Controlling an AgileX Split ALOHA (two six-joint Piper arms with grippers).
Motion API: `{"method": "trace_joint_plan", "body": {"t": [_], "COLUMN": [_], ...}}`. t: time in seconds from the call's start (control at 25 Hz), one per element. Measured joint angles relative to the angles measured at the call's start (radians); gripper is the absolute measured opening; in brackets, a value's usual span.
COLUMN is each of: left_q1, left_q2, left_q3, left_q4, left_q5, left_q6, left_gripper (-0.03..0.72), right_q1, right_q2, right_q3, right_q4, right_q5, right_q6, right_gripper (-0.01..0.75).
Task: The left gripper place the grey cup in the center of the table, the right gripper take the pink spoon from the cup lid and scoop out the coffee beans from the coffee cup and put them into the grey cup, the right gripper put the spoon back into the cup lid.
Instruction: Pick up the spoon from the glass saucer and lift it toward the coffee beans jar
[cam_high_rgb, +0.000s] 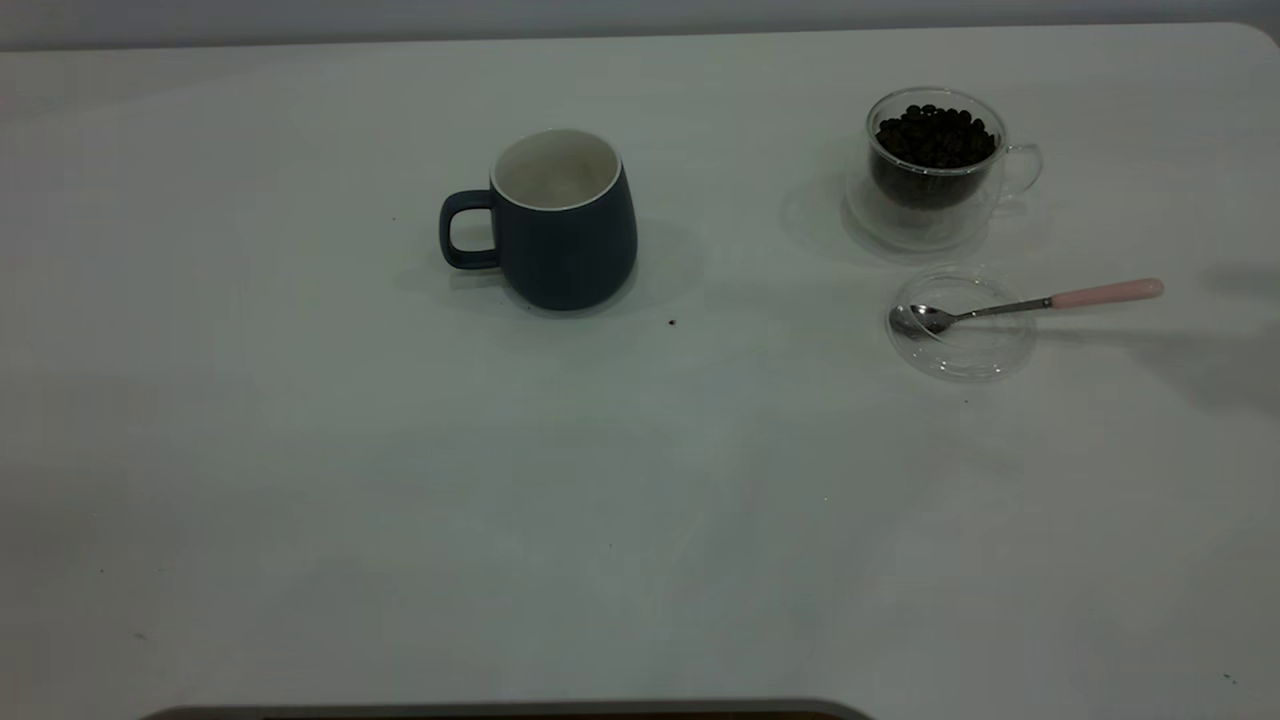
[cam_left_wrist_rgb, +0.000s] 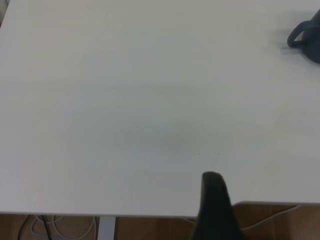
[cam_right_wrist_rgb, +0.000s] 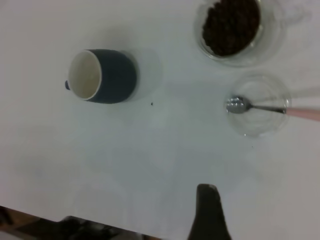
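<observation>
In the exterior view, the grey cup (cam_high_rgb: 560, 220) stands upright near the middle of the table (cam_high_rgb: 300, 480), a little toward the far side, its handle pointing left and its white inside bare. Far to the right stands the coffee cup (cam_high_rgb: 935, 160), filled with coffee beans (cam_high_rgb: 935, 135), handle to the right. Just nearer than it lies the cup lid (cam_high_rgb: 962, 325), flat on the table. The pink spoon (cam_high_rgb: 1030, 303) rests across it, bowl inside the lid, pink handle reaching right beyond the rim. No arm shows here.

In the left wrist view, one dark finger of the left gripper (cam_left_wrist_rgb: 216, 207) hangs over the table's edge, over bare tabletop; whether its claw is apart or together cannot be told. The grey cup's handle peeks in at the frame's border, well apart from it.

In the right wrist view, one dark finger of the right gripper (cam_right_wrist_rgb: 207, 212) hangs above the table, well apart from the spoon, lid and both cups; its claw's state cannot be told either.
</observation>
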Motion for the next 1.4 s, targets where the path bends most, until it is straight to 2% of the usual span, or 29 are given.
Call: {"method": "trace_joint_plan", "body": {"t": [0.36, 0.8, 1.12, 1.4], "left_q1": [0.0, 0.0, 0.0, 0.0], "left_q2": [0.0, 0.0, 0.0, 0.0], "left_q3": [0.0, 0.0, 0.0, 0.0], "left_q4": [0.001, 0.001, 0.001, 0.001], "left_q5": [0.0, 0.0, 0.0, 0.0], "left_q6": [0.002, 0.001, 0.001, 0.001], "left_gripper": [0.586, 0.586, 0.586, 0.586], "right_q1": [-0.008, 0.001, 0.01, 0.01], "right_q2": [0.218, 0.48, 0.634, 0.755], "right_q3": [0.0, -0.002, -0.014, -0.096], "right_q4": [0.025, 0.059, 0.137, 0.154], "right_q5": [-0.037, -0.161, -0.26, -0.27], "right_q6": [-0.021, -0.055, -0.18, -0.278], "right_gripper": [0.596, 0.592, 0.591, 0.591]}}
